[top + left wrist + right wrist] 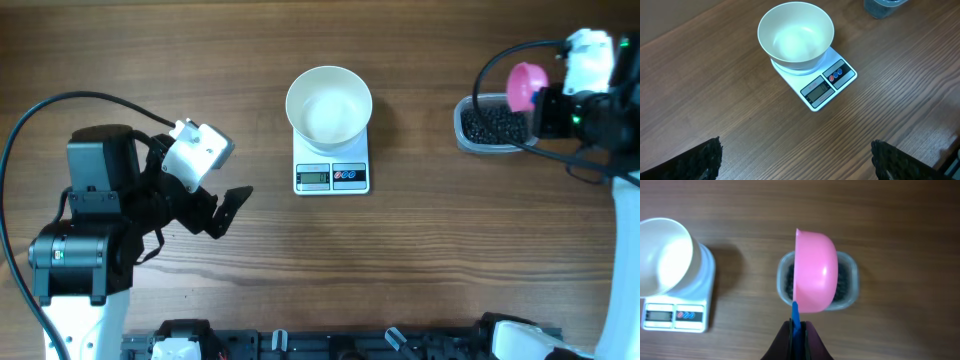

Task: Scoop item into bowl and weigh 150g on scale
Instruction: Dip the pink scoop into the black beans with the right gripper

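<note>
Overhead first: pink scoop [527,86] over tub [461,126]

Overhead: white bowl [329,103] seated on scale [332,176], mid-table; black beads [494,126] in clear tub, far right, well apart.
Left wrist: same bowl, looking empty; left gripper [797,167] jaws wide apart, holding nothing.
Right wrist: right gripper [799,332] jaws clamped on blue handle [795,314] of scoop, above beads.

- Lit brightly and evenly from overhead.
- Cast soft, faint shadows beside the scale [702,290] and the clear tub [853,280].
- Caught a pale sheen on the pink scoop [815,272].
- Rendered the wood grain of the table [890,220] sharp.
</note>
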Robot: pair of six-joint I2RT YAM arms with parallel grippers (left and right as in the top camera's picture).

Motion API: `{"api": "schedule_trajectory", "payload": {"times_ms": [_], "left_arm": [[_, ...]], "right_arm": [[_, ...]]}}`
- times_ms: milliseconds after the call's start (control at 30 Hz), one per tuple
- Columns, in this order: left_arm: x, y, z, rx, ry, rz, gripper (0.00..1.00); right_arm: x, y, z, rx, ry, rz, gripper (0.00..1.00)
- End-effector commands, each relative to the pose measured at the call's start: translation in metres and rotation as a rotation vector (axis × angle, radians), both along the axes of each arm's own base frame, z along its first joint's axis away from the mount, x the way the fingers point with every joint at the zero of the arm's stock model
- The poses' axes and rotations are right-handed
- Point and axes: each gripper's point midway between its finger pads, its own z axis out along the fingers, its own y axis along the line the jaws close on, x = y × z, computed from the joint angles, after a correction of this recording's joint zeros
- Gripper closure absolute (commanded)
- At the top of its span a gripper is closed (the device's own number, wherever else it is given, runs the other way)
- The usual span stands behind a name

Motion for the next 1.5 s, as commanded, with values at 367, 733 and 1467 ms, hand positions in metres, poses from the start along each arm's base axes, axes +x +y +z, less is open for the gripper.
{"api": "schedule_trajectory", "payload": {"times_ms": [367,733,1467], "left_arm": [[-0.001,-0.002,0.009,-0.002,-0.033,-0.023,0.00],[-0.001,-0.002,0.009,-0.002,-0.032,-0.023,0.00],[-0.001,-0.002,0.009,-0.002,-0.033,-0.023,0.00]], "right_arm": [[0.016,-0.036,-0.057,-0.156,0.231,-0.038,0.96],[0.052,-0.045,-0.115,-0.157,0.334,-0.033,0.96],[0.069,-0.030,-0.187,-0.273,0.507,0.075,0.96]]}}
